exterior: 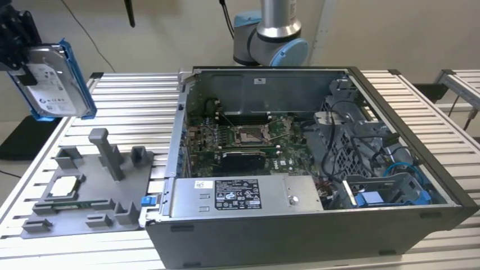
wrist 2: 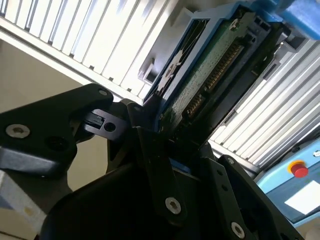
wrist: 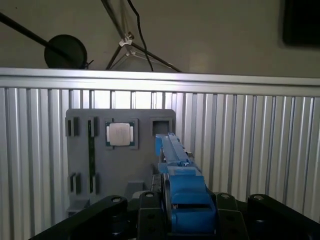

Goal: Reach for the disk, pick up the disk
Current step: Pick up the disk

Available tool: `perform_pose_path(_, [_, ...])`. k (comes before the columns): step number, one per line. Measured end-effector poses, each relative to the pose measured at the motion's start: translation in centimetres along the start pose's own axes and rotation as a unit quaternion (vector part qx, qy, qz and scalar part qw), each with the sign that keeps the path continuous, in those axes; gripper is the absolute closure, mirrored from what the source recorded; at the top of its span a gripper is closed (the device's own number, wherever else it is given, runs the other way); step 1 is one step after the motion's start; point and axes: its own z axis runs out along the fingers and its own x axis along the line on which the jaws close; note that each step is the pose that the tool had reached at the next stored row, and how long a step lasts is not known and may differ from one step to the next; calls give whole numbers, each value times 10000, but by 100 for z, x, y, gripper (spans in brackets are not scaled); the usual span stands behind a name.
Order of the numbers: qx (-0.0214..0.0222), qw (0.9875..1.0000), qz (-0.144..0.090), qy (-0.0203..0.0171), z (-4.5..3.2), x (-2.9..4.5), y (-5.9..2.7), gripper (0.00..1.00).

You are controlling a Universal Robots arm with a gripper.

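- Gripper [exterior: 21, 56]: clenched on the disk. In both wrist views I see a black finger [wrist 2: 155, 155] on each side of the blue bracket, pressed against it.
- Disk [exterior: 54, 79]: in the air at the exterior view's upper left. It stands on edge with its white label facing the camera, and I see nothing under it.
- Key relation: the disk's long axis runs straight out from the gripper. In the exterior view it hangs downward from the grasp. In the first wrist view it is edge-on, pointing away from the fingers toward the fixture tray.
- Slatted table [exterior: 127, 95]: below the disk, not touching it.
- Fixture tray [exterior: 90, 185]: grey, lying on the table under and beyond the disk, with a small square chip [exterior: 66, 185] seated in it.
- Computer case [exterior: 300, 236]: open, well apart toward the exterior view's right.
- Status, my judgement: the reach and the grasp are done, and the gripper alone carries the disk.
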Motion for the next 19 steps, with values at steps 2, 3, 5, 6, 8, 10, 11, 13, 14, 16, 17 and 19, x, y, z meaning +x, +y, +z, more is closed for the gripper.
perform_pose_path(2, [6, 10000, 0, -12, -50, -3, -1, 100])
perform_pose_path(3, [8, 10000, -2, -13, -83, -4, -1, 100])
perform_pose_path(5, [12, 10000, -8, -14, -158, -8, -2, 100])
perform_pose_path(6, [13, 10000, -10, -14, -192, -9, -3, 100])
perform_pose_path(8, [13, 10000, -12, -13, -275, -13, -4, 100])
perform_pose_path(10, [14, 10000, -12, -14, -311, -15, -4, 100])
perform_pose_path(11, [14, 10000, -12, -14, -326, -16, -4, 100])
perform_pose_path(13, [13, 10000, -12, -14, -352, -17, -5, 100])
perform_pose_path(14, [13, 10000, -12, -14, -366, -18, -5, 100])
perform_pose_path(16, [13, 10000, -12, -13, -399, -19, -5, 100])
perform_pose_path(17, [13, 10000, -13, -14, -444, -21, -6, 100])
perform_pose_path(19, [13, 10000, -13, -14, -507, -25, -7, 100])
